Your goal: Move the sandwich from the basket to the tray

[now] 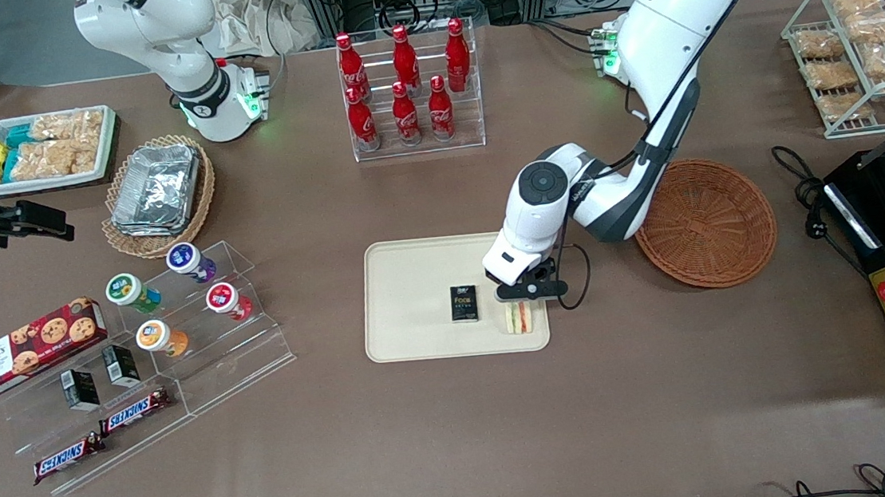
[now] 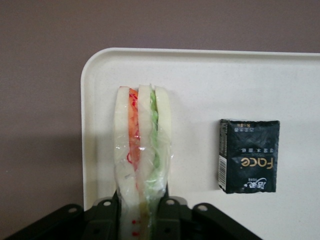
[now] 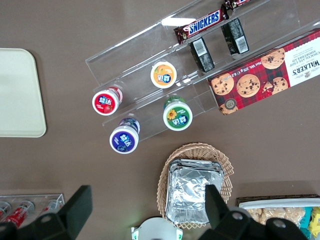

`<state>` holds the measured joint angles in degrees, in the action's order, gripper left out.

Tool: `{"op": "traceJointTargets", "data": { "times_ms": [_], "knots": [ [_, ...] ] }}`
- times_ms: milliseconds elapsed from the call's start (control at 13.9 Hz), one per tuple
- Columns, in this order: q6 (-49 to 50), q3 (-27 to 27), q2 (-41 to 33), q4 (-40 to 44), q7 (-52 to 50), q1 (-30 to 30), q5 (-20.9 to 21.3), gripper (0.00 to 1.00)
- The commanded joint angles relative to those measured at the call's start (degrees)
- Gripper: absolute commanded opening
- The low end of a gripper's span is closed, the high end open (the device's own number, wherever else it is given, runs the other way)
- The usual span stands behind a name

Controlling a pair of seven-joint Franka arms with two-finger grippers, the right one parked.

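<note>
Placement step in hand: end effector (image 1: 525, 299) pinches the sandwich (image 2: 141, 150) edge-up over the tray (image 1: 407, 300) corner nearest the emptied basket (image 1: 706, 222), beside a black packet (image 2: 248, 155); next move, judged, calls for completing the release

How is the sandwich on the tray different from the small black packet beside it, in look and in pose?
The sandwich is pale with red and green layers, clear-wrapped; the black packet is dark with printed lettering. The sandwich stands on edge, held by the gripper; the packet lies flat, untouched. The sandwich is by the tray's corner; the packet nearer its middle. Both are on the tray.
</note>
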<state>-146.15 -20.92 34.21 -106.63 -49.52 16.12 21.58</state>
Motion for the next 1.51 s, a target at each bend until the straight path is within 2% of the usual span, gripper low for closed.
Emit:
{"op": "traceJointTargets", "data": {
  "times_ms": [0, 431, 718, 1077, 1293, 1436],
  "knots": [
    [-0.6, 0.7, -0.8, -1.2, -1.5, -0.3, 1.7, 1.00],
    [11.8, 0.2, -7.7, 1.4, 0.7, -3.3, -0.2, 1.00],
    [20.2, 0.3, -10.2, 7.0, 8.2, -4.4, -7.8, 1.00],
    [32.5, 0.4, -15.7, 13.2, 23.9, -13.9, -16.4, 0.99],
    [42.1, 0.5, -16.8, 20.6, 27.4, -17.3, -16.5, 0.99],
    [48.1, 0.5, -16.8, 26.5, 27.5, -17.6, -16.0, 0.99]
  ]
}}
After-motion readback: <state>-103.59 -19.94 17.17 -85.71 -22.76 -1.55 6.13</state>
